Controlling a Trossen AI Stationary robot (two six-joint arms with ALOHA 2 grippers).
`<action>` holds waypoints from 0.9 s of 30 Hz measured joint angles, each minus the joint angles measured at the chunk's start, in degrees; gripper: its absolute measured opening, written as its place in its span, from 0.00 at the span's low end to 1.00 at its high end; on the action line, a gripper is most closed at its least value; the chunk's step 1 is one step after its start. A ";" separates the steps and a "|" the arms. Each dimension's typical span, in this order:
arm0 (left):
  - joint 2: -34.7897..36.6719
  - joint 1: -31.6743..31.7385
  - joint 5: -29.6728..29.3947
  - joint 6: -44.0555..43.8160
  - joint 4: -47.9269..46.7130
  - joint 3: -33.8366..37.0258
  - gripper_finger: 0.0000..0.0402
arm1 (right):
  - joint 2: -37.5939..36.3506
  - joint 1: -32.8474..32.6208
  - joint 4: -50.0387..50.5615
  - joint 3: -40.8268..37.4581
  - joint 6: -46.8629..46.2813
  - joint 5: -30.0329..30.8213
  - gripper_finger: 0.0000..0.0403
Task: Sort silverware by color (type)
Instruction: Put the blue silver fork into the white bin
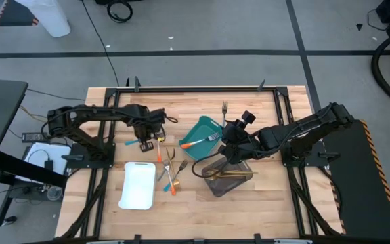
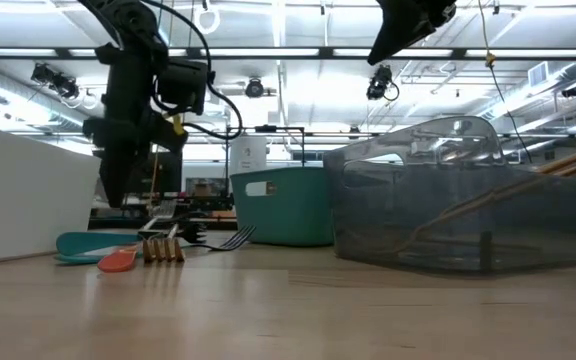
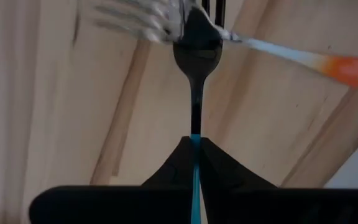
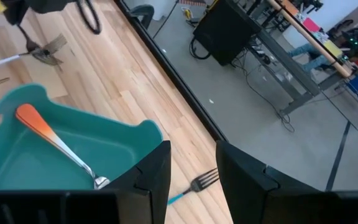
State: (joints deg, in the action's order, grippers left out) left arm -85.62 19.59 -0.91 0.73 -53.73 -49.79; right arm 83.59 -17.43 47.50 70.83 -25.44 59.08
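Note:
My left gripper [image 1: 145, 137] [image 3: 194, 138] points down over the table's left half, shut on a blue-handled fork [image 3: 197, 50]. An orange-handled fork [image 3: 303, 57] lies on the wood just beyond the held fork's head. More silverware [image 1: 168, 171] lies loose at the table's middle: orange-handled, gold and blue pieces. My right gripper [image 1: 230, 141] [image 4: 192, 152] stands open in the air over the teal tray's right rim [image 4: 143, 132]. An orange-handled utensil [image 4: 55, 142] lies inside that tray. Gold pieces [image 1: 230, 174] lie in the clear grey tray [image 1: 217, 188]. My left gripper pinches the fork's blue handle [image 3: 195, 148] between its two fingers, coming from above and pointing down, the fingers running along the handle. The dark neck and head [image 3: 197, 43] reach out below the fingertips. Whether the head still touches the wood cannot be told.
A white tray [image 1: 138, 186] lies near the front left. A blue-handled fork [image 1: 225, 108] lies alone toward the far edge. The held fork's blue handle sticks out left of my left gripper. A metal frame [image 1: 195, 89] runs along the table's edges.

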 joint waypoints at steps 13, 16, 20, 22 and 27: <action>0.02 3.50 -4.04 3.15 -0.46 -0.47 0.04 | 0.00 0.04 -2.11 0.00 2.63 -0.23 0.34; 0.02 3.69 -6.90 5.17 2.47 -0.47 0.04 | 0.00 0.04 -2.46 0.00 2.73 -0.27 0.34; 0.02 3.72 -10.79 7.24 4.29 -0.47 0.04 | 0.00 0.02 -2.46 0.00 2.96 -0.27 0.34; 0.02 3.72 -12.63 8.20 4.49 -0.47 0.04 | 0.00 0.00 -2.46 0.00 2.97 -0.27 0.34; 0.04 3.25 -17.05 11.81 6.30 -0.47 0.04 | 0.02 0.00 -2.46 0.00 3.13 -0.28 0.34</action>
State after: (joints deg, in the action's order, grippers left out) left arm -85.58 22.84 -17.96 12.54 -47.43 -50.26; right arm 83.61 -17.43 45.04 70.83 -22.31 58.80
